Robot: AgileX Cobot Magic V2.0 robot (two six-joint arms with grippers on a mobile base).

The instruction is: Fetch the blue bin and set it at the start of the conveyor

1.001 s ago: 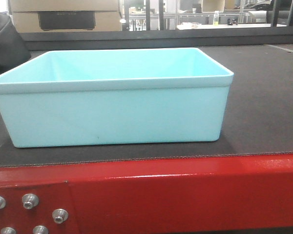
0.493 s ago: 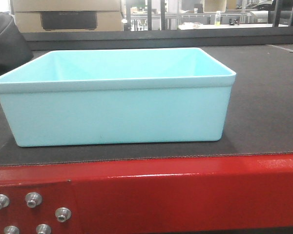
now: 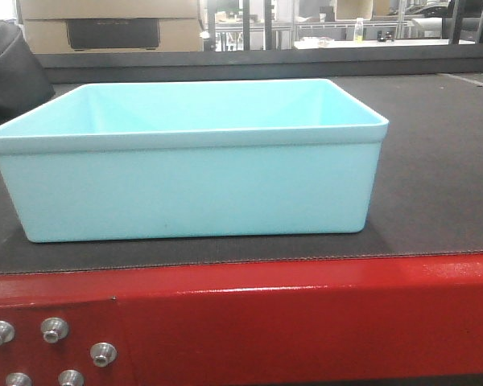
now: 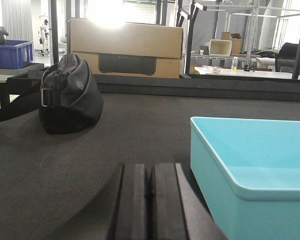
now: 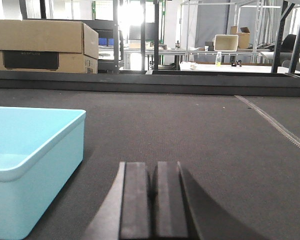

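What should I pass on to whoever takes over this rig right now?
Left gripper: shut, empty, low over the belt just left of the blue bin.
Right gripper: shut, empty, low over the belt to the bin's right.
Bin sits upright and empty on the conveyor start, near the red frame. A black bag lies on the belt to the left.
Done: placement looks complete.
Left: pull both arms clear.

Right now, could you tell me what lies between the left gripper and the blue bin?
Only bare dark belt: in the left wrist view, the left gripper sits just left of the blue bin.
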